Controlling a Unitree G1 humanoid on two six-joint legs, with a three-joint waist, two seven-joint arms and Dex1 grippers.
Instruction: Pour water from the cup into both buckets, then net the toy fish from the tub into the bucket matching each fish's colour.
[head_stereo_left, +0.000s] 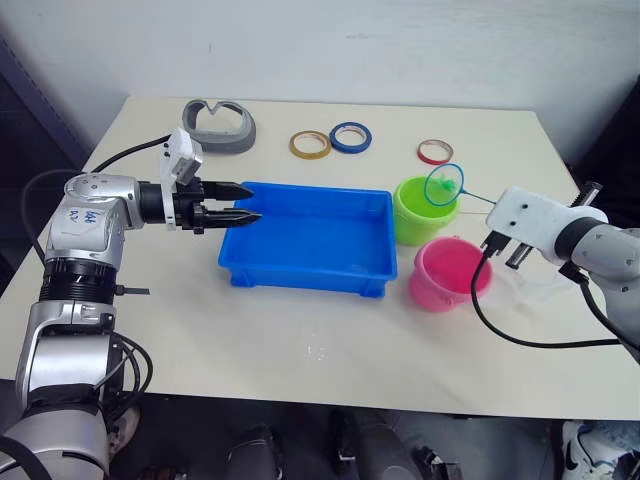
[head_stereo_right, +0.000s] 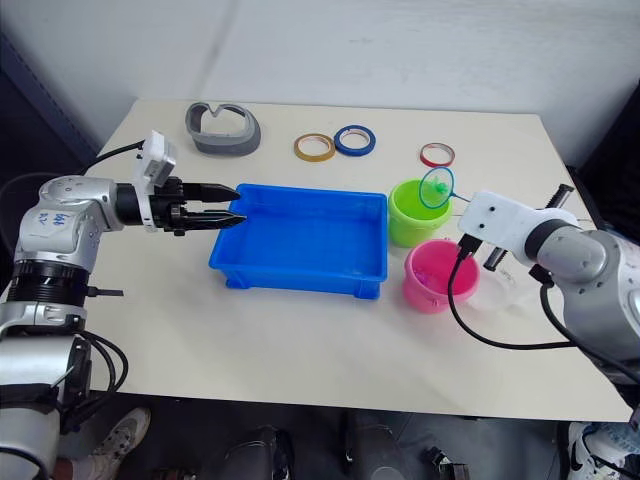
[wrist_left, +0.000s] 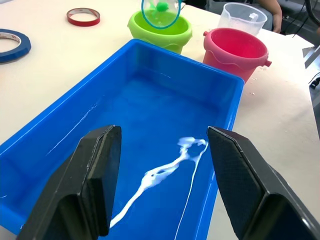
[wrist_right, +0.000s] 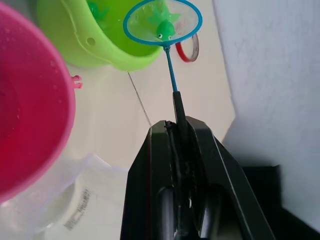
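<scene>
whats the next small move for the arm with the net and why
Probably tip the net over so the green fish drops into the green bucket. The right gripper is shut on the net's stick, the hoop hangs over that bucket's mouth with the fish in the mesh, and the colours match. The pink bucket beside it would be the wrong one.

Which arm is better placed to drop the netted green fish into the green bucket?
The right. Its gripper is shut on the net, which holds a green fish over the green bucket. The left gripper is open at the tub's left end.
</scene>
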